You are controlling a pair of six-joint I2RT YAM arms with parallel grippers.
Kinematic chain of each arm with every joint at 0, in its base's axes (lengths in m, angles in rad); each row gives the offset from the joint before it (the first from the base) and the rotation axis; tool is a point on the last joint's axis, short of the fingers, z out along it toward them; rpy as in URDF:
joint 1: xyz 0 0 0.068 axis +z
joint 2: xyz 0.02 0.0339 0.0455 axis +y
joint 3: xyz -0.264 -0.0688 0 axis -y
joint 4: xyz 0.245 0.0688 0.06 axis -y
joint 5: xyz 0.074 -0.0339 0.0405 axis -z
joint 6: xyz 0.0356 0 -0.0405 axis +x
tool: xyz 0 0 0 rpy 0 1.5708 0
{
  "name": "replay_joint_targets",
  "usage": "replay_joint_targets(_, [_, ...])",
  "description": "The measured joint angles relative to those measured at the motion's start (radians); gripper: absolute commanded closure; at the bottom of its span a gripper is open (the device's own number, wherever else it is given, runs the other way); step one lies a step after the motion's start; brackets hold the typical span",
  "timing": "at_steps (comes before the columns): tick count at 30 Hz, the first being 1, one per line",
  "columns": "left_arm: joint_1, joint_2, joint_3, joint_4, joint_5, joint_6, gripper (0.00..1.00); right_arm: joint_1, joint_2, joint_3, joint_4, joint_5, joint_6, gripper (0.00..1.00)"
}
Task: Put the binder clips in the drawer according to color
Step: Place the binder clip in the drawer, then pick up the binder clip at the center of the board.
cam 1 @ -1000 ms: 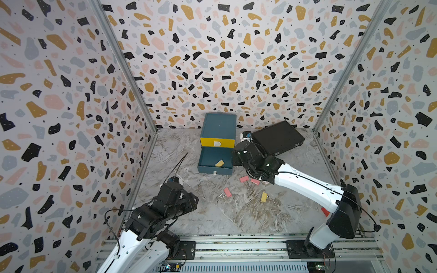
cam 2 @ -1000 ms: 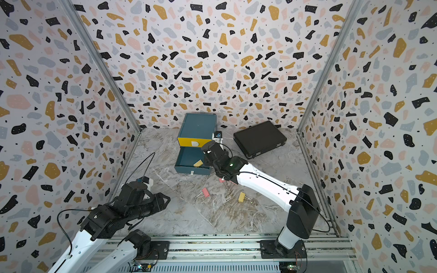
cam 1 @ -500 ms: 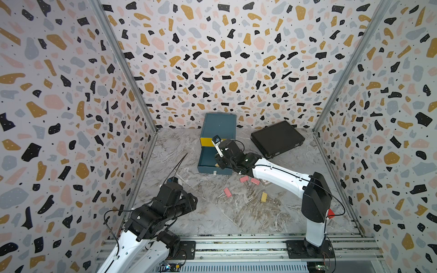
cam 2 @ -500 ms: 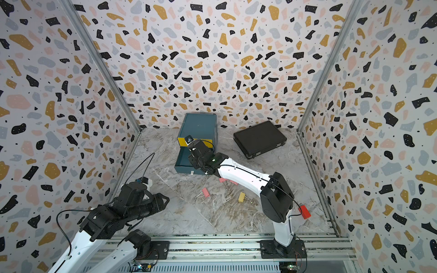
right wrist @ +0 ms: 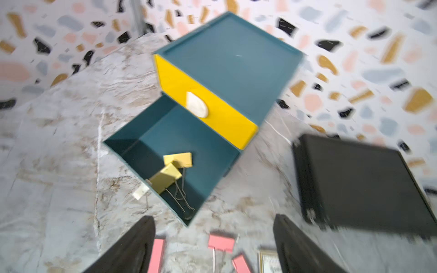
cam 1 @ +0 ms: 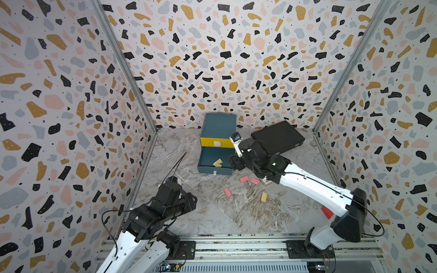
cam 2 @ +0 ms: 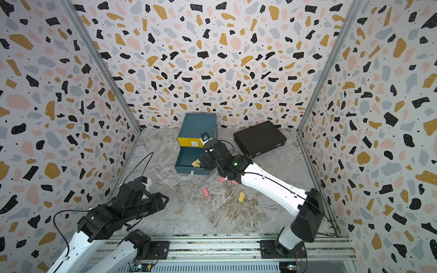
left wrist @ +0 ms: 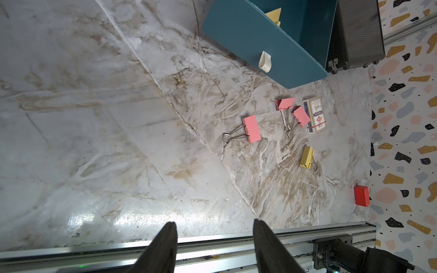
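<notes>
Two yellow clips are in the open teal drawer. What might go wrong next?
The two pink binder clips nearest the small printed card box have wire handles touching, so lifting one may drag the other or the box. The open right gripper sits close to the pulled-out teal drawer; a careless swing might nudge it.

Three walls (cam 1: 236, 59) carry a terrazzo print: black, ochre, pink, grey chips on white. Aluminium posts (cam 1: 127, 71) join them. The marble-patterned counter (cam 1: 236, 217) is glossy; an aluminium rail (cam 1: 236, 245) edges it.
</notes>
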Motion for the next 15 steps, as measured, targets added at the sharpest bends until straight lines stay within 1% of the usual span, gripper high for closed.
replay_joint_targets(1, [0.000,0.000,0.002,0.000,0.000,0.000,0.44,-0.010,-0.052,-0.033,-0.048,0.032,0.082,0.21])
replay_joint_targets(3, [0.000,0.001,0.005,0.000,0.000,0.000,0.44,-0.032,-0.158,-0.120,-0.166,0.079,0.295,0.21])
replay_joint_targets(5, [0.000,0.004,0.006,0.000,0.000,0.000,0.44,-0.050,-0.235,-0.218,-0.248,0.085,0.479,0.20])
replay_joint_targets(7, [0.000,0.010,0.008,-0.001,0.000,0.000,0.44,-0.056,-0.279,-0.320,-0.299,0.063,0.608,0.19])
replay_joint_targets(9, [0.000,0.015,0.015,-0.002,0.000,0.000,0.44,-0.060,-0.271,-0.375,-0.332,0.034,0.660,0.15])
replay_joint_targets(11, [0.000,0.015,0.030,-0.006,0.000,0.000,0.44,-0.071,-0.242,-0.386,-0.352,0.009,0.668,0.11])
replay_joint_targets(13, [0.000,0.009,0.041,-0.008,0.000,0.000,0.44,-0.097,-0.230,-0.391,-0.374,-0.026,0.694,0.10])
replay_joint_targets(15, [0.000,-0.001,0.042,-0.011,0.000,0.000,0.44,-0.138,-0.249,-0.423,-0.386,-0.072,0.745,0.10])
